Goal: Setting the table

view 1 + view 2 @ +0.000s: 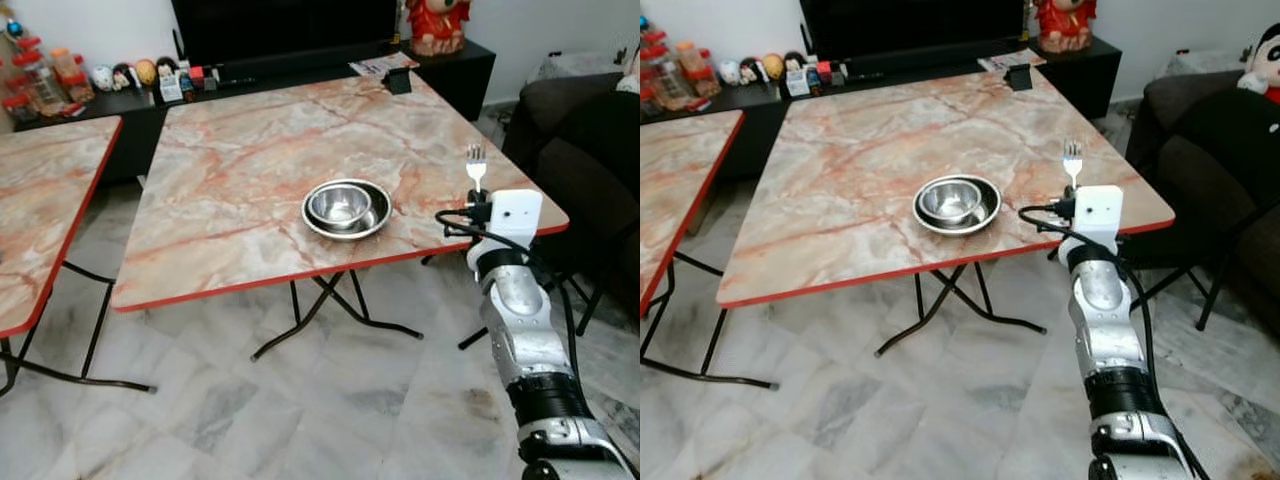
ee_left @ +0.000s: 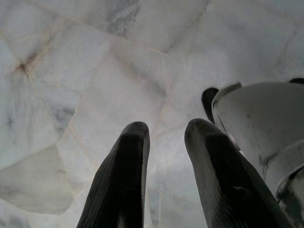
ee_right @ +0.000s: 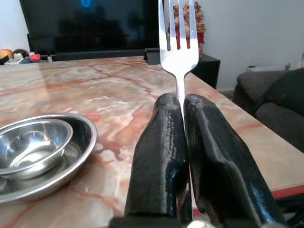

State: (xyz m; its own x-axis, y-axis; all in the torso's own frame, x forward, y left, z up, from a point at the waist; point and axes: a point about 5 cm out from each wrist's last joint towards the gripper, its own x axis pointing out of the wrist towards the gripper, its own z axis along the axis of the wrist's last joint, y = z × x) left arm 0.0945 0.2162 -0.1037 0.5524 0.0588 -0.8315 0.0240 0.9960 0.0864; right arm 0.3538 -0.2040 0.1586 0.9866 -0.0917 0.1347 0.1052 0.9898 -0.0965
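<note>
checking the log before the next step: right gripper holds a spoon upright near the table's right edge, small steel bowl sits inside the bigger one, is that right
One thing is off: it is a fork, not a spoon. The right wrist view shows its tines plainly above the right gripper, whose jaws are shut on the handle. The rest holds: the fork stands upright near the right edge of the table, and the small steel bowl sits inside the bigger one.
</note>
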